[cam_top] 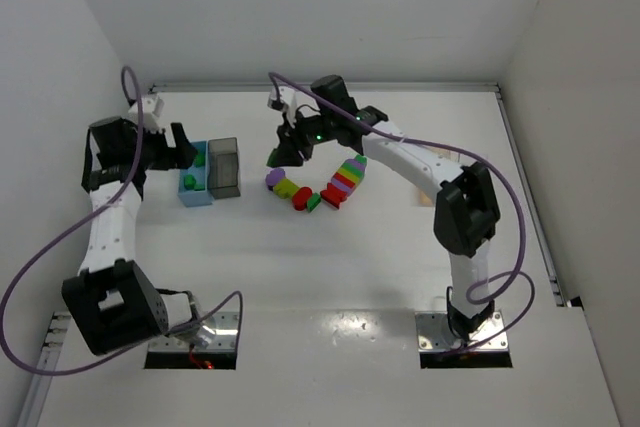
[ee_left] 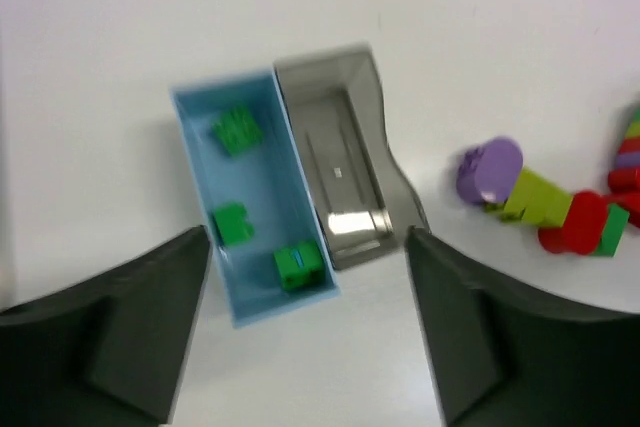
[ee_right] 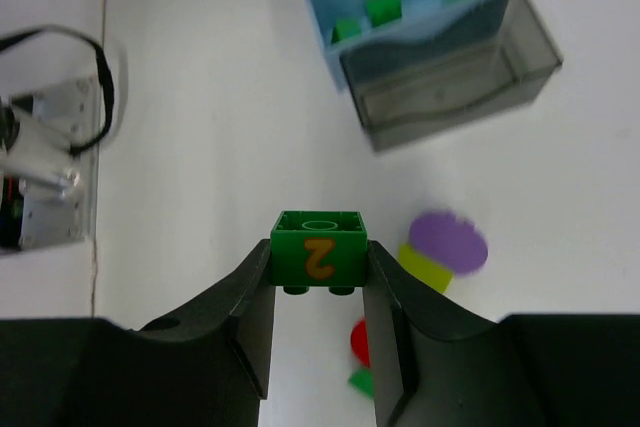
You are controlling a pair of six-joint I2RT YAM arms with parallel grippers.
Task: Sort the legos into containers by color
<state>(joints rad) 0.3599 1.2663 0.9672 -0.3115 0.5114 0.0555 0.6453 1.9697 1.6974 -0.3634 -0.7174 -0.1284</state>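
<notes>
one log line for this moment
right claw: shut on green lego | left claw: open, by light blue bin | inside: three green legos

The green brick [ee_right: 319, 259] has an orange number 2 on its side. The brick is held tight between the two fingers of the right pincer [ee_right: 319, 282], and the 2 faces the wrist camera.

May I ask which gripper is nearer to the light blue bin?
Left. The left gripper hovers right by the light blue bin; the right gripper, holding a green brick, is beyond the grey bin.
</notes>
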